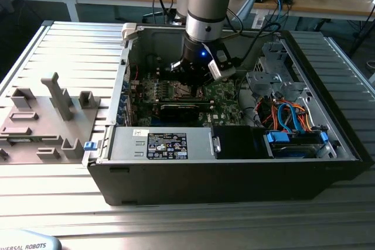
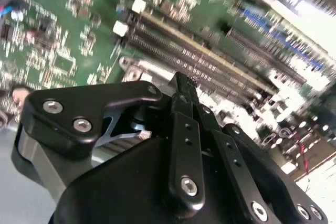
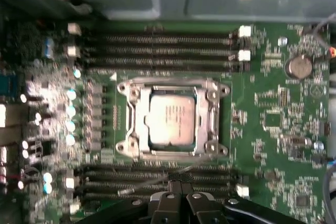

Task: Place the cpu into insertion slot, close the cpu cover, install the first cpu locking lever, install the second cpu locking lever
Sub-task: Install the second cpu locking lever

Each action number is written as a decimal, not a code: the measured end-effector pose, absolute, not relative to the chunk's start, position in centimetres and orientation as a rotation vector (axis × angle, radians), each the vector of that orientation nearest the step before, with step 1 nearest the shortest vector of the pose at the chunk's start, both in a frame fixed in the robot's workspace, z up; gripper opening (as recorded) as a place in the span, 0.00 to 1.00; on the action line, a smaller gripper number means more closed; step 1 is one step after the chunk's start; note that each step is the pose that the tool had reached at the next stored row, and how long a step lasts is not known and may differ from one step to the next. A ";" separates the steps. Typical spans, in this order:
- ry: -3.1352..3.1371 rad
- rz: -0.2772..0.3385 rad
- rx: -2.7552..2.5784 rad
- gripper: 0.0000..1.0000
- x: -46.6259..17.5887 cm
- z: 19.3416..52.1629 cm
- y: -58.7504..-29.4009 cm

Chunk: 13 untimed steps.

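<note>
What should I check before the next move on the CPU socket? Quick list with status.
1. cpu seated in the insertion slot: ok, it lies flat and square in the first wrist view.
2. cpu cover down over the chip: ok, the frame sits flat around it.
3. Locking levers latched: cannot tell.
4. gripper placed near the socket: ok, it sits over the memory slots beside it.
5. Gripper free of any part: ok, it is shut on nothing.
6. Arm clear of the computer case walls: ok in the exterior view.
</note>
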<state>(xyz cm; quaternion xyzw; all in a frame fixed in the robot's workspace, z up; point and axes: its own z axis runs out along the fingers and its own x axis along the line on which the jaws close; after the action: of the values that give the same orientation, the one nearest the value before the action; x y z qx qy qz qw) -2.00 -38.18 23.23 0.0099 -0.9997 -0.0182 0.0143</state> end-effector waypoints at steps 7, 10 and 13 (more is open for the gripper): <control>-3.110 -0.149 0.032 0.11 -2.8 23.2 -39.5; -3.110 -0.171 0.033 0.11 -3.1 23.2 -40.0; -3.108 -0.200 0.033 0.11 -3.5 23.2 -40.3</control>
<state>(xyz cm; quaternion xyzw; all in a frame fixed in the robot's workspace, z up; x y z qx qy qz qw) -3.47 -40.33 23.22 0.0106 -0.9978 -0.0642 0.0134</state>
